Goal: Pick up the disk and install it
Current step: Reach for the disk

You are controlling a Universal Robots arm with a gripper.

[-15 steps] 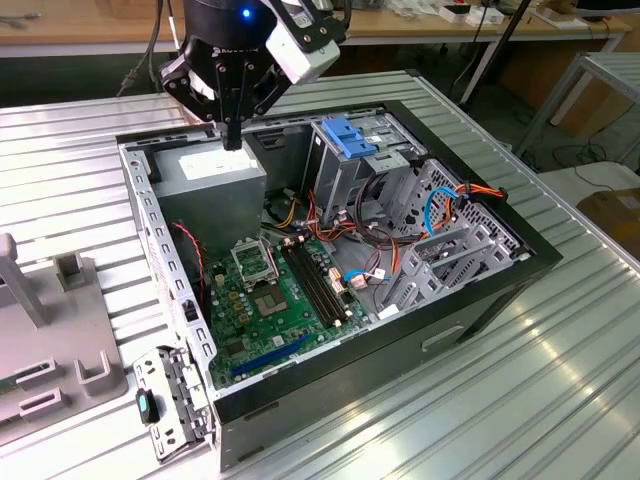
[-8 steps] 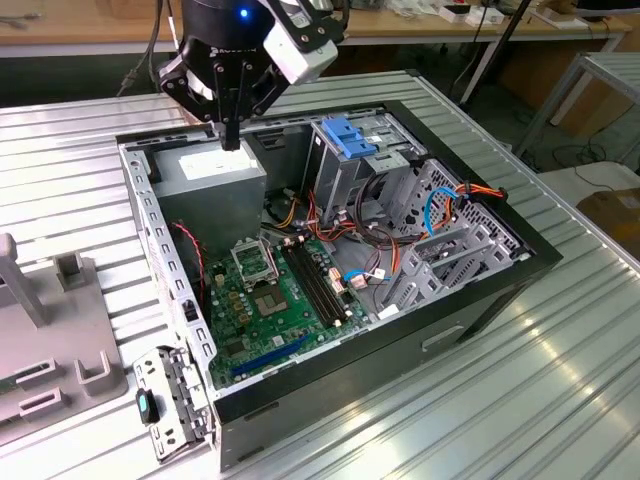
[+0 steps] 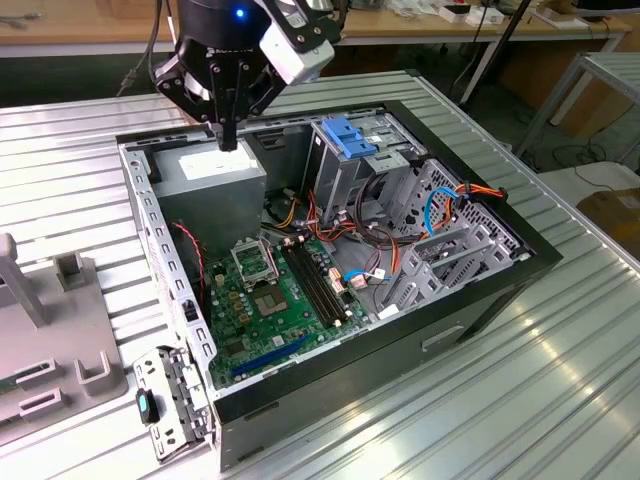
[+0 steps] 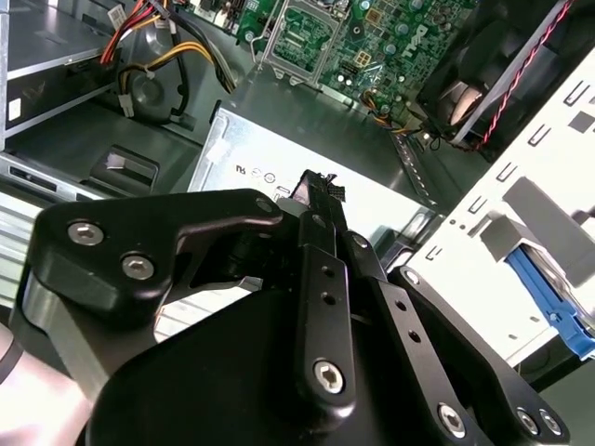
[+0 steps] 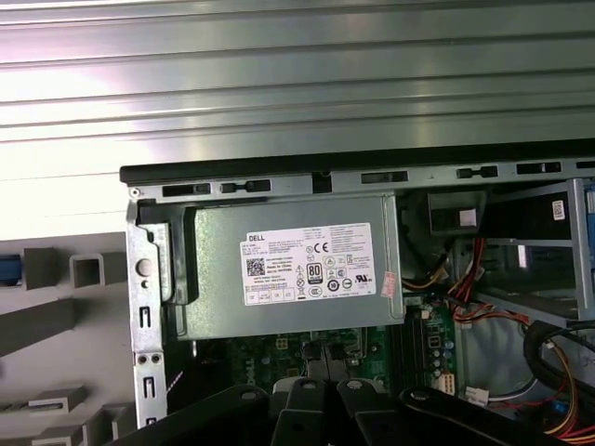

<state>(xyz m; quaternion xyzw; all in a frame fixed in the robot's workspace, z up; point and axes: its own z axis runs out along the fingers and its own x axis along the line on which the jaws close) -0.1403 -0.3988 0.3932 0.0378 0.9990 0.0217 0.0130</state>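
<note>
While the pincer [image 3: 228,138] hangs in the upper left of the exterior view, just above the grey power supply [image 3: 212,172] of the open computer case [image 3: 470,310], its fingers are pressed together with nothing between them; the second wrist view shows the same closed tips [image 4: 321,190]. The disk [image 4: 558,311] appears in the second wrist view as a blue carrier rail edging grey metal. It lies outside the case, beyond the perforated wall [image 4: 558,177], beside a grey fixture block [image 4: 525,228] and well apart from the pincer. The case sits on a ribbed metal desk [image 3: 560,400], with its green motherboard [image 3: 270,300] exposed at centre frame and the blue-topped drive cage [image 3: 350,150] upright behind.
</note>
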